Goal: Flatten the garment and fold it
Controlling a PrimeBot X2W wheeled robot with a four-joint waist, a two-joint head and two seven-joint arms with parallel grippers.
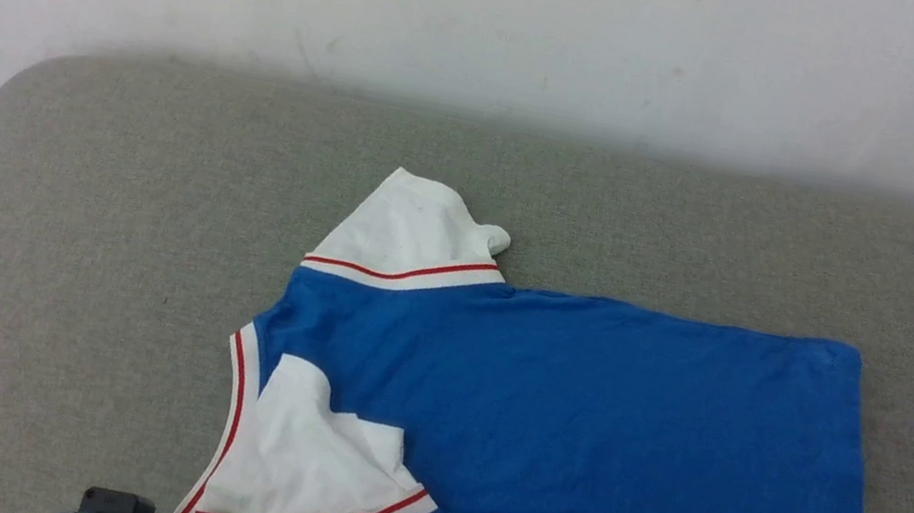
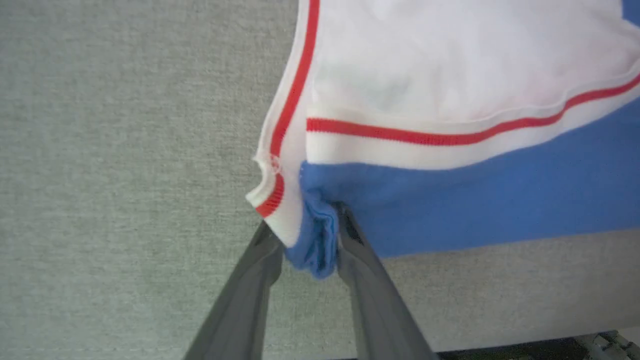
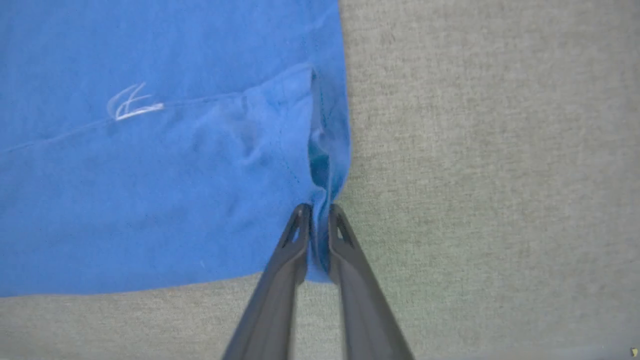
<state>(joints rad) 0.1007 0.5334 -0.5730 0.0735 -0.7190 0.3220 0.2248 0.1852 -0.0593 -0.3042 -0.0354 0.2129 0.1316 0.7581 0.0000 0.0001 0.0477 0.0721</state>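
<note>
Grey padded surface, white wall behind. The garment lies on it, centre-right and close to the front edge in the head view. Plain blue side up, no lettering visible.

Progress, my read:
- Body is flat, few wrinkles.
- Near sleeve is turned in on top of the blue body. A straight crease runs along the near side from that sleeve to the hem, so 1 lengthwise fold looks laid.
- Far sleeve sticks out past the body toward the wall, tip curled, not folded in.
- Left to do: far side in, then the crosswise folds. Early-to-mid stage.

Orientation: long axis runs left-right across the head view. Neck trim points to the robot's left, hem to its right.

Left gripper is at the near neck-end corner. Jaws are part-spread with a wad of blue cloth between them, touching both fingers. Can't tell if it's squeezed or just sitting there.

Right gripper is at the near hem corner. Jaws are almost together, pinching a thin fold of the blue edge.

Small white stitched mark sits on the crease line, near the hem end.
</note>
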